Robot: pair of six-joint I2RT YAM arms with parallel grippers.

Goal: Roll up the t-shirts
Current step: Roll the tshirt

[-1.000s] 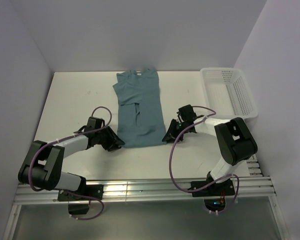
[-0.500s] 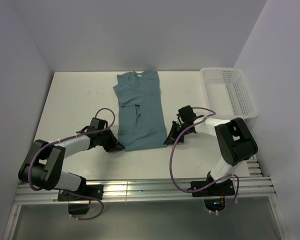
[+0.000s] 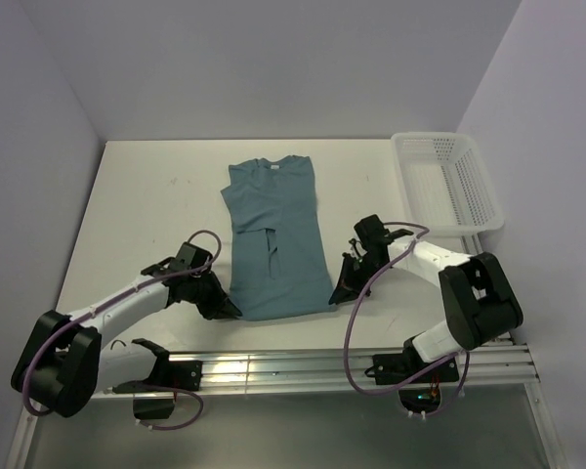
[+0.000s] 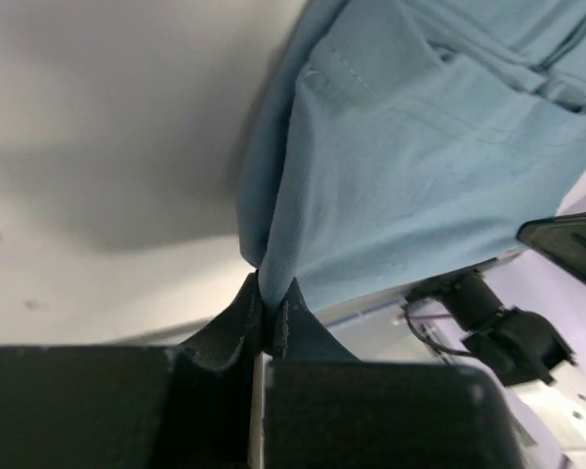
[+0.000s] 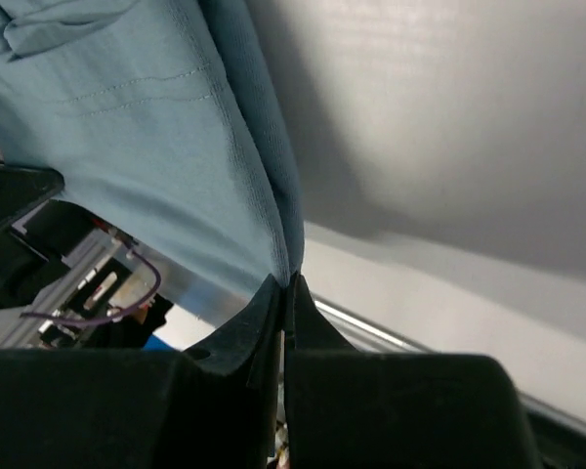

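The teal-blue t-shirt (image 3: 275,234) lies folded into a long narrow strip down the middle of the table, collar at the far end. My left gripper (image 3: 232,311) is shut on its near left corner, and the left wrist view shows the cloth (image 4: 400,147) pinched between the black fingers (image 4: 236,311). My right gripper (image 3: 338,293) is shut on the near right corner, and in the right wrist view the hem (image 5: 176,137) runs down into the closed fingers (image 5: 317,322). The near edge of the shirt hangs stretched between both grippers, slightly off the table.
A white mesh basket (image 3: 449,181) stands at the far right edge of the white table (image 3: 146,205). Metal rails (image 3: 273,366) run along the near edge by the arm bases. Grey walls close in on the left, back and right.
Both grippers closed on the shirt's near corners and pulled toward the near edge. The whole shirt slid toward me and its near hem widened.
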